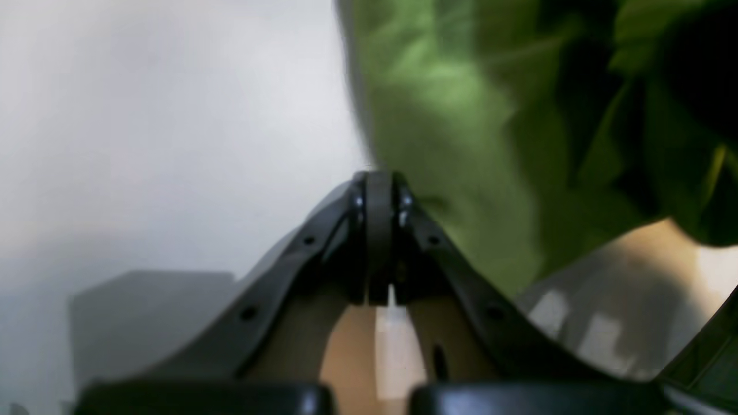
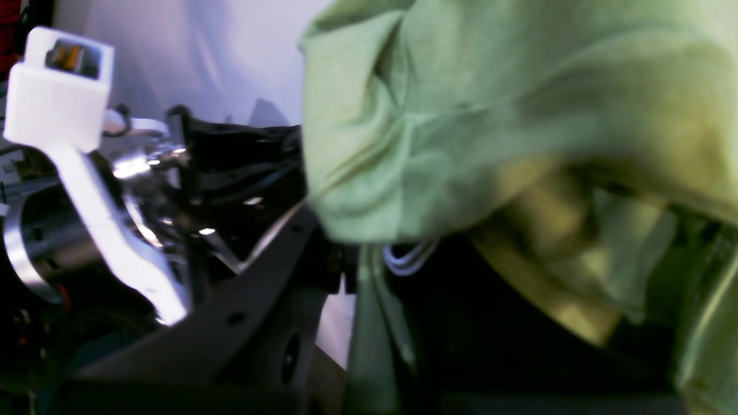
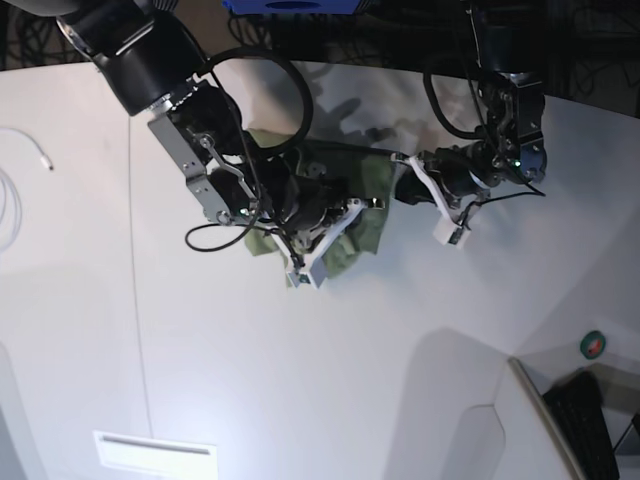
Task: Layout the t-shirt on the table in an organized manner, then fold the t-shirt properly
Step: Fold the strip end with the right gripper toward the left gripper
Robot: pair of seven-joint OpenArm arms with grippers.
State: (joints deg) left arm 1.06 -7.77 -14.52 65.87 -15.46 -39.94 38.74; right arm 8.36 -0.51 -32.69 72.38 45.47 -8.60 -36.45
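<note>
Olive-green t-shirt sits bunched and crumpled on the white worktop, toward the far side, between the two arms. Not laid flat; folds and creases all over, part of it lifted off the surface.

Right end effector is at the middle of the bunch in the base view, arm reaching in from the upper left of that view. In the right wrist view the cloth drapes right over the end effector, a strip of fabric hanging down where the fingers meet; fingers nearly together, pinching the t-shirt. Exact fingertip contact hidden by fabric.

Left end effector is at the shirt's edge on the base view's right side. Left wrist view: the two black fingers are pressed flat together at the tips of the end effector, no cloth visible between them. Green fabric lies just behind and to the right of the tips, blurred; cannot tell whether it touches them.

A thin dark seam line runs down the worktop on the left. A white cable lies at the far left edge.
</note>
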